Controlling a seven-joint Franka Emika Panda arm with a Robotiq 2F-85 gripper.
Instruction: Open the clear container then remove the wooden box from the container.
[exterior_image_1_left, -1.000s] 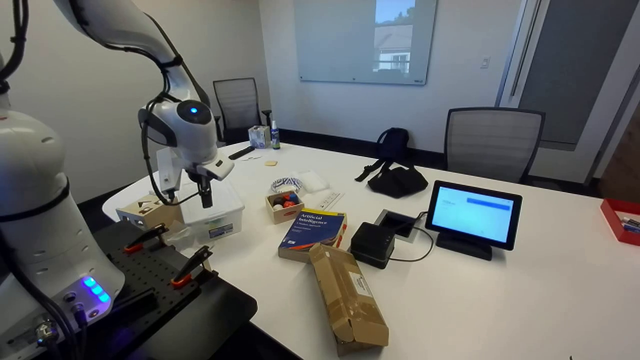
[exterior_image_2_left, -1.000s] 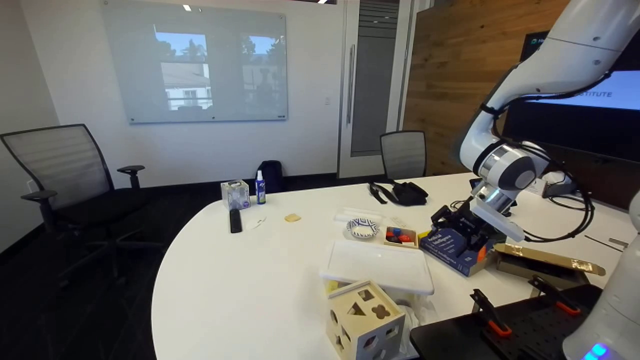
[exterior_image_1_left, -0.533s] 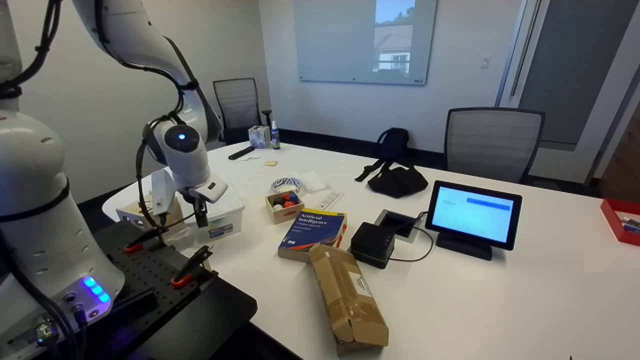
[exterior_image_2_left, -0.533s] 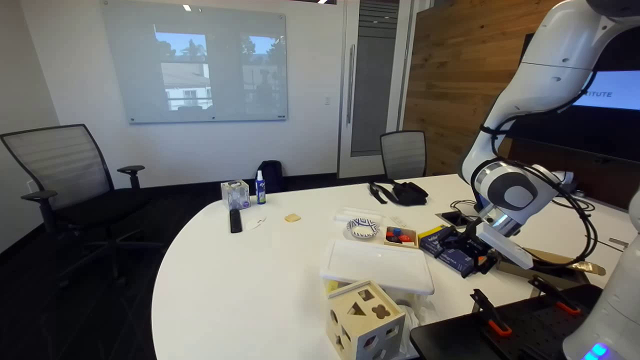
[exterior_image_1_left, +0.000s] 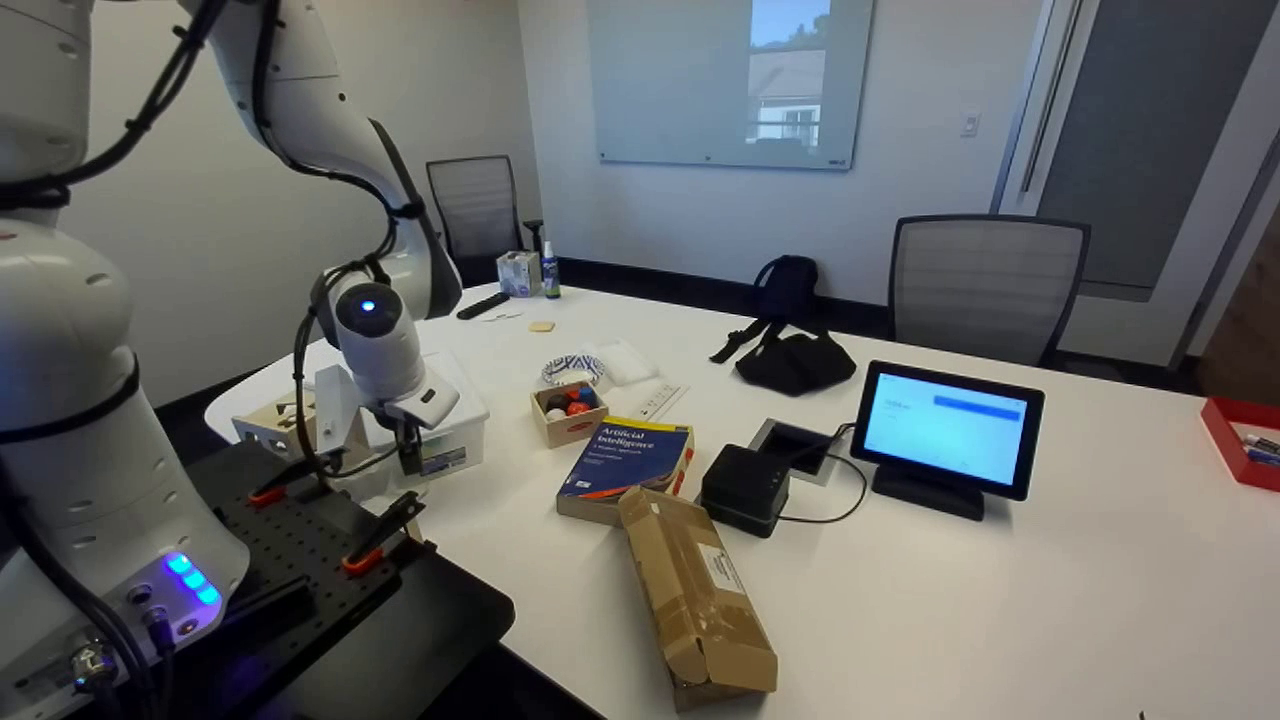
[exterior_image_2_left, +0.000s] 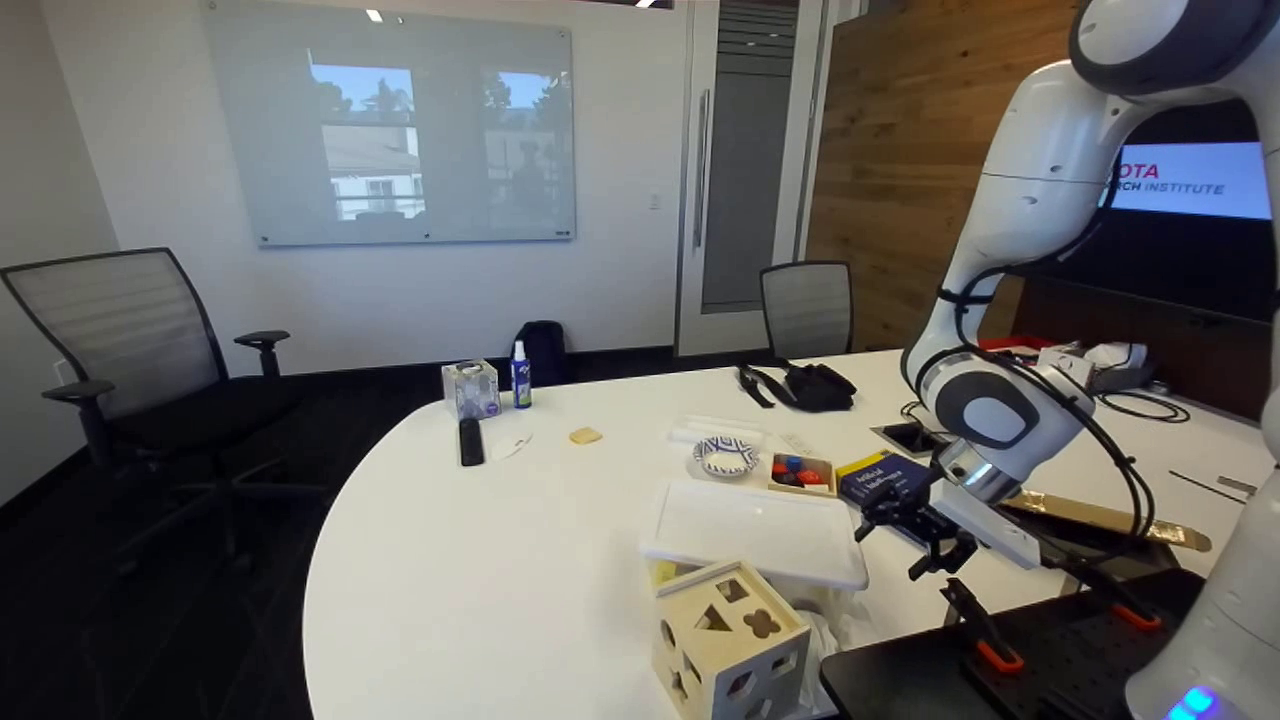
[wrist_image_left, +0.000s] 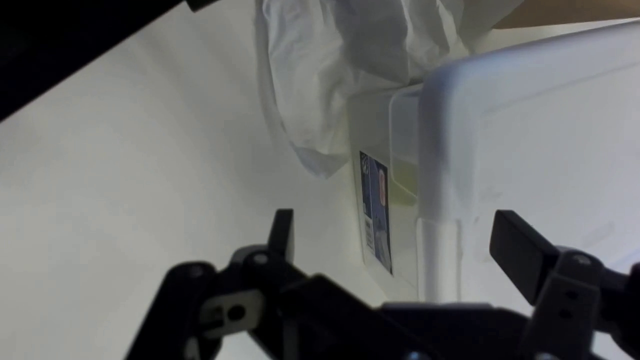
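The lidded clear plastic tub (exterior_image_2_left: 755, 532) is standing on the desk (exterior_image_2_left: 480, 600), something yellow (exterior_image_2_left: 663, 573) showing through. Near the tub, a small open wooden box (exterior_image_1_left: 571, 434) is holding red and blue pieces (exterior_image_1_left: 577, 408). The pincer (wrist_image_left: 394, 217) is gaping wide and gripping nothing, hovering by the tub's labelled end.

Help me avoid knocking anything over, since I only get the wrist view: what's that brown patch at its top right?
Observer: Most likely the wooden cube; in an exterior view, shapes are cut out of its faces.
Operator: My frame cuts off the lid; how far does it reach?
Observer: In an exterior view, it spans the clear container right to the far end.
Operator: And what's across from the cube?
Observer: In both exterior views, a blue-patterned bowl sits beyond the clear container on that side.
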